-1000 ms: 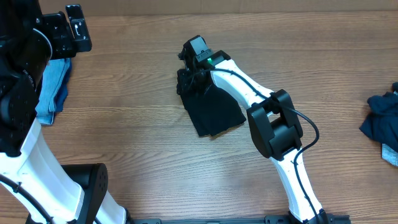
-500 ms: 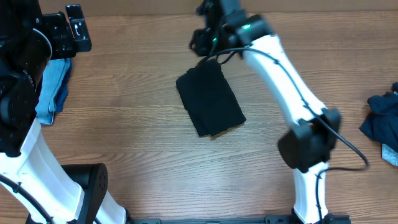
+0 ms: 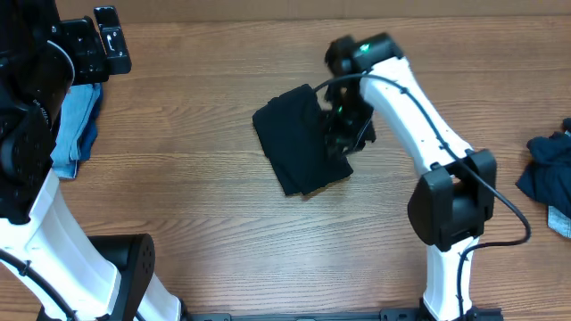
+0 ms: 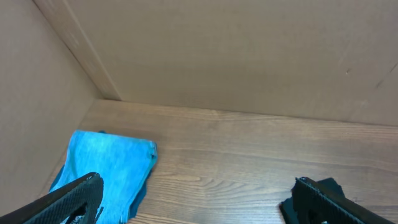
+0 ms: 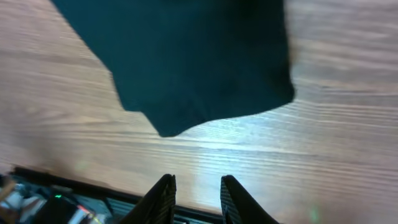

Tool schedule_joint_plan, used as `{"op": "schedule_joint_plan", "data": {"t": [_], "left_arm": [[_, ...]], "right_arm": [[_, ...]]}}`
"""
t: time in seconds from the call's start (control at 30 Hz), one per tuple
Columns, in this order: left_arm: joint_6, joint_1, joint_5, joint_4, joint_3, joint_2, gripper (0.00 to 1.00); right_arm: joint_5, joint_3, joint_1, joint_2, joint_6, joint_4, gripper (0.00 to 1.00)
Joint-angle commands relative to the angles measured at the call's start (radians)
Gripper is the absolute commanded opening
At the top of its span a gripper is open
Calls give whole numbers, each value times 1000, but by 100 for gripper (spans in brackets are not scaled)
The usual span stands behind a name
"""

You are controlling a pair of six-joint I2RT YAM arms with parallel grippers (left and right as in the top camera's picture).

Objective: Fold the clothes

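We see a wooden table (image 3: 205, 223) with the black T-shirt (image 3: 294, 147) lying on its middle, folded into a flat oblong. The shirt's long axis runs from far to near, with the near end swung a little towards the right. A crumpled dark navy garment (image 3: 544, 174) lies well to the right of the T-shirt, and a light blue garment (image 3: 80, 120) lies well to its left.

Only the overhead view gives us the shirt's whole outline and all three garments. There the right arm's wrist hangs over the T-shirt's right edge. The right wrist view is blurred, but it too shows the right gripper (image 5: 198, 180). Its fingers stand a narrow gap apart with bare wood between them, holding nothing. The T-shirt's edge lies just beyond the fingertips.

The left wrist view takes in the light blue garment. The left gripper (image 4: 198, 183), far left of the T-shirt, is spread wide and empty.
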Motion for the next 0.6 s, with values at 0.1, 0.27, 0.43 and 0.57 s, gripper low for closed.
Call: {"op": "schedule_joint_plan", "data": {"t": [0.1, 0.27, 0.43, 0.57], "left_arm": [[-7, -6, -9, 2, -2, 10, 100], [-7, -6, -9, 2, -2, 11, 100], [-7, -6, -10, 2, -2, 11, 100], [-7, -6, -9, 2, -2, 13, 100]], "right_arm": [[-45, -231, 132, 6, -2, 193, 29], [-51, -306, 187, 6, -4, 384, 29], [-159, -275, 200, -9, -103, 382, 29], [-158, -223, 199, -63, -158, 366, 33]]}}
